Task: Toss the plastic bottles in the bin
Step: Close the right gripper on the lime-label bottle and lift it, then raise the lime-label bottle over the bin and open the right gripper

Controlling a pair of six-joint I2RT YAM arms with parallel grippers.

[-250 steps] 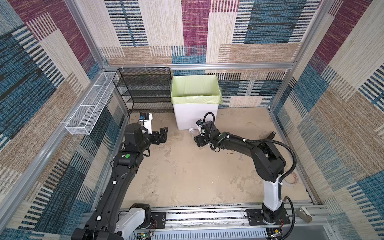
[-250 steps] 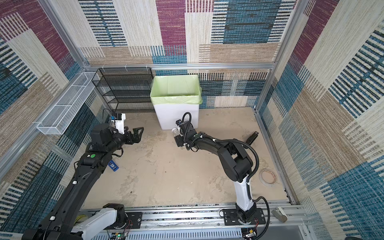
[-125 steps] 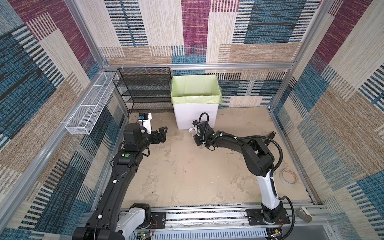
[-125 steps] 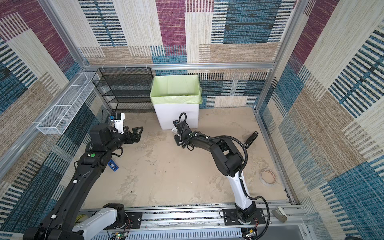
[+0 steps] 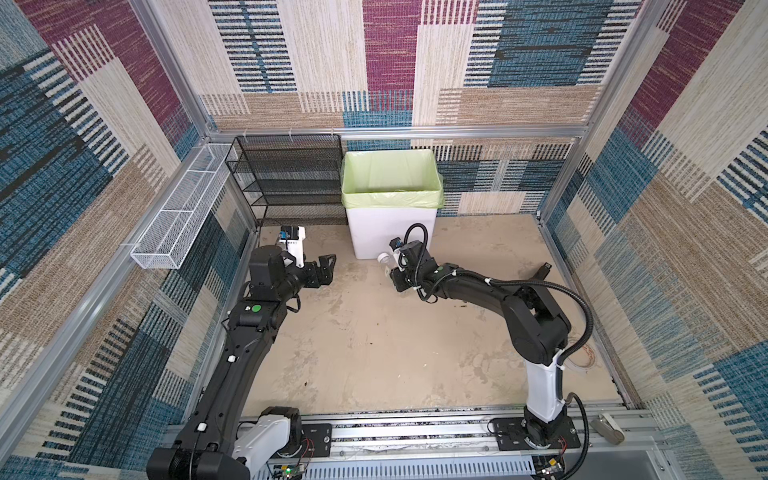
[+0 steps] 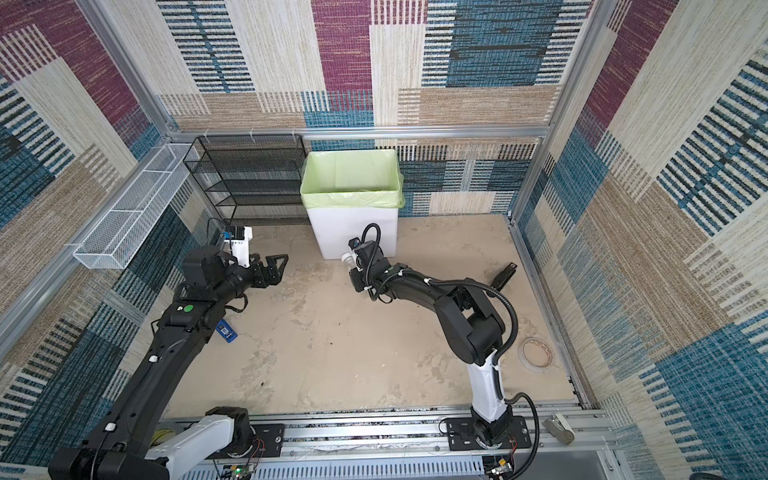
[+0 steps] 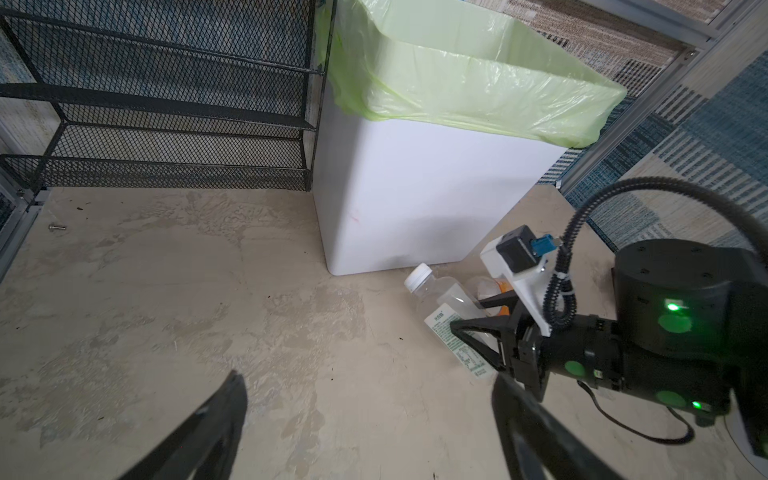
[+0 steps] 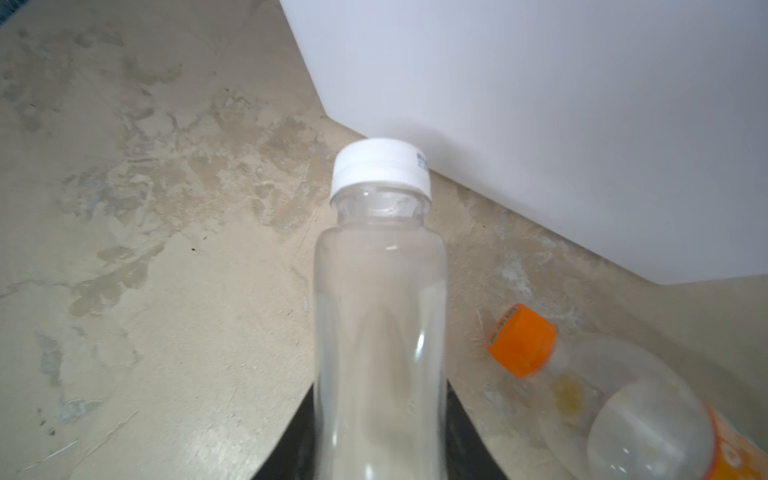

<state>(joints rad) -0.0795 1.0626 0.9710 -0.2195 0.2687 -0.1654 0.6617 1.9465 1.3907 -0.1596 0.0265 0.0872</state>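
Note:
A clear plastic bottle point(image 8: 380, 311) with a white cap point(image 5: 383, 258) is held in my right gripper point(image 8: 380, 419), which is shut on its body low in front of the bin point(image 5: 390, 232). The cap points at the bin's white wall point(image 8: 540, 104). Another clear bottle point(image 8: 623, 399), orange-capped, lies on the floor beside it, close to the bin's base. In the left wrist view the held bottle point(image 7: 440, 297) shows a green-printed label, with the right gripper point(image 7: 473, 332) on it. My left gripper point(image 5: 322, 270) hangs open and empty left of the bin point(image 6: 353, 232).
A black mesh rack point(image 5: 291, 178) stands left of the bin and a white wire basket point(image 5: 178, 216) hangs on the left wall. A black stick gadget point(image 5: 542, 270) lies at the right wall, a tape roll point(image 6: 536, 352) near the right arm, a blue device point(image 6: 226, 330) under the left arm.
My right gripper is in about the same place by the bin with the white-capped bottle, and so is the arm's elbow. The left arm has barely moved.

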